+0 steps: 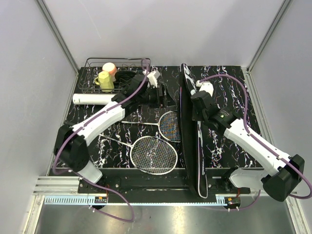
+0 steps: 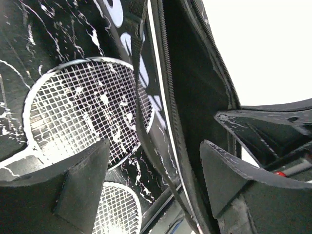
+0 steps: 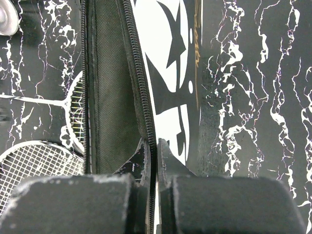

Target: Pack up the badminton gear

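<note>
The black racket bag [image 1: 191, 146] stands on edge down the middle of the table, its zip open. My right gripper [image 1: 193, 105] is shut on the zip edge of its raised flap [image 3: 146, 97]; the pinch shows in the right wrist view [image 3: 154, 158]. My left gripper [image 1: 165, 98] is open just left of the bag, and in its wrist view [image 2: 156, 180] the bag's strap [image 2: 141, 97] and zip edge run between the fingers. Two rackets lie left of the bag, one head near it [image 1: 170, 126] [image 2: 83, 112], one nearer the front [image 1: 153, 155]. The white tube [image 1: 92, 99] lies far left. No shuttlecock shows.
A black wire basket [image 1: 92, 63] with a yellow cup [image 1: 105, 80] and a pink cup [image 1: 110, 68] stands at the back left, behind the tube. Grey walls close in the sides and back. The table's front edge [image 1: 146, 171] runs under the near racket head.
</note>
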`<state>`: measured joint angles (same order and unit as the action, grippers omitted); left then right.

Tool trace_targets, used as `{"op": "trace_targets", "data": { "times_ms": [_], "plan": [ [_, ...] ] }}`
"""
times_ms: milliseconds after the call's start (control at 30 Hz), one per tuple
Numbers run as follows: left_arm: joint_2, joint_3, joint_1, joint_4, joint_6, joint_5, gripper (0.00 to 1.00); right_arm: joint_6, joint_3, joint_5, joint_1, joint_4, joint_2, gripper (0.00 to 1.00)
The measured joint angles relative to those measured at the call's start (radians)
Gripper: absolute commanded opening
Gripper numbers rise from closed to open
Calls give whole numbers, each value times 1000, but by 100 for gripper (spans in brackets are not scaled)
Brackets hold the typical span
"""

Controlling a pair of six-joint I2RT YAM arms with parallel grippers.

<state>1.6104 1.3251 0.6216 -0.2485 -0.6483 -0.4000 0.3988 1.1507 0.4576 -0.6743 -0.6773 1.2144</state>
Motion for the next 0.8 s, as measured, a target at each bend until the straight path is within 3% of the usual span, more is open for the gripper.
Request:
{"op": "trace_targets", "data": {
  "times_ms": [100,333,700,800],
  "plan": [
    [-74,-27,0,-6,-7,54,98,-7,0,-8,0,-1,0,0],
    [-76,-27,81,-6,-15,100,96,-10,0,-48,0,0,0,0],
    [90,34,130,-64,-6,145,59,-6,0,-135,0,35,-26,0],
    [126,83,139,-76,5,156,40,0,0,-160,0,55,-36,0]
  ]
}}
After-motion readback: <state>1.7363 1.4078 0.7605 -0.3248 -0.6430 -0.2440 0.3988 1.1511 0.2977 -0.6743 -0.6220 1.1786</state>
